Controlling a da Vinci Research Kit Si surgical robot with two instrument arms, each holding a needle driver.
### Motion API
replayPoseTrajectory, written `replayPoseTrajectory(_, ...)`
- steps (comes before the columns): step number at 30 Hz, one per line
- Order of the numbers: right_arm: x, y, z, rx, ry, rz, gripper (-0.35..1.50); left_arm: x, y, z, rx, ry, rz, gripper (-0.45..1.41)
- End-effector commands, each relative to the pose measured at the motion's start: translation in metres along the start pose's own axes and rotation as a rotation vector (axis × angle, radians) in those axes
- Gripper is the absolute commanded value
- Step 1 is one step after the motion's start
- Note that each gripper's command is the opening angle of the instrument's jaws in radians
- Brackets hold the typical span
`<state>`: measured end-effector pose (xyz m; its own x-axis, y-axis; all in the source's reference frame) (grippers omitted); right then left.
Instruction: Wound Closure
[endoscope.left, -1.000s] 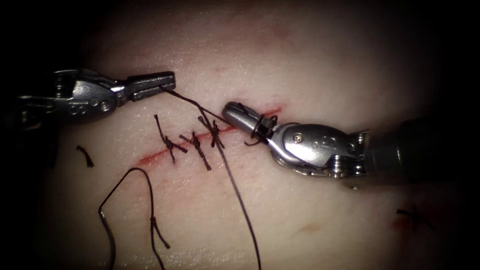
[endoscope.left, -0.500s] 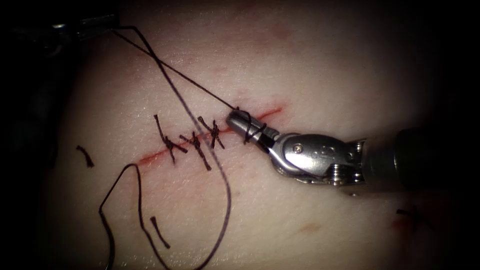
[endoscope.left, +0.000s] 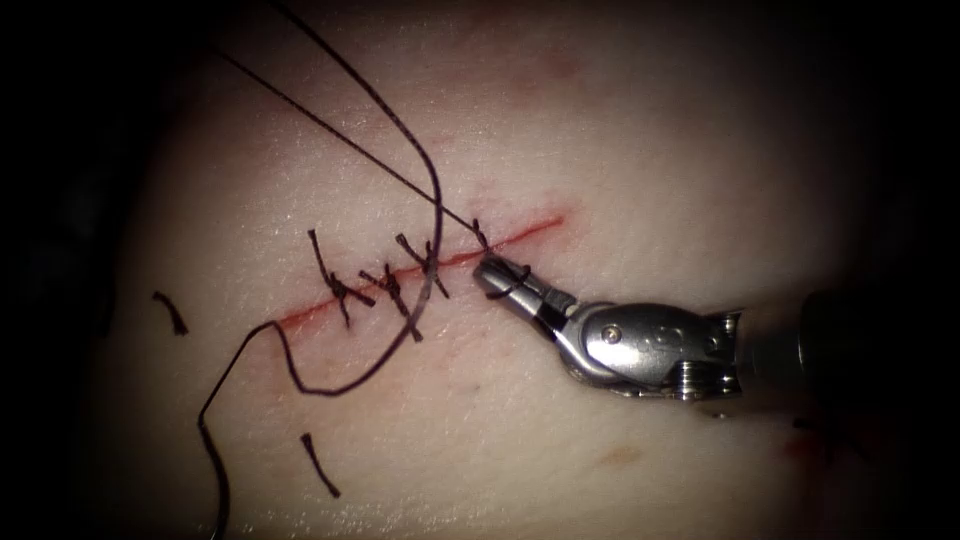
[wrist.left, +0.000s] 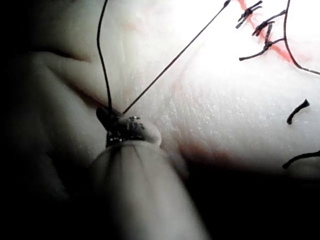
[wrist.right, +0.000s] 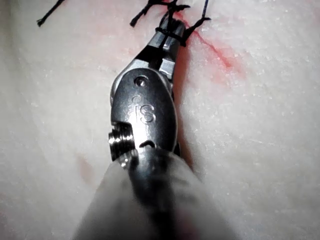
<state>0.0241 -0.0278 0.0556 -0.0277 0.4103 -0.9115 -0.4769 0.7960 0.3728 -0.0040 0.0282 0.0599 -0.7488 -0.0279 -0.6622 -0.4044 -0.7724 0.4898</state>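
The pale pork-belly tissue (endoscope.left: 640, 120) carries a thin red cut (endoscope.left: 420, 268) with three dark stitches. The right silver needle-driver gripper (endoscope.left: 497, 276), just right of the last stitch, is clenched on the short end of the dark suture thread (endoscope.left: 330, 128), loops around its jaws. The left gripper (wrist.left: 114, 119), seen in the left wrist view, grasps the taut long strand. Over the last second the left pulled away up-left: a knot is being tightened; next calls for steady opposing tension, I judge. The needle's place I cannot tell.
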Motion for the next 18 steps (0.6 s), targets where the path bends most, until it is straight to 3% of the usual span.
replayPoseTrajectory(1, -0.0007, -0.0008, 0.0001, 0.003, -0.001, 0.001, -0.35, -0.0004, -0.0002, 0.0011, 0.020, -0.019, -0.003, -0.45)
replayPoseTrajectory(5, -0.0008, -0.0010, -0.0001, 0.005, 0.000, -0.001, -0.35, -0.0015, -0.0010, 0.0025, 0.044, -0.089, 0.011, -0.45)
replayPoseTrajectory(18, -0.0018, -0.0022, -0.0024, 0.014, 0.003, -0.013, -0.35, -0.0034, -0.0029, 0.0056, 0.049, -0.086, -0.059, -0.45)
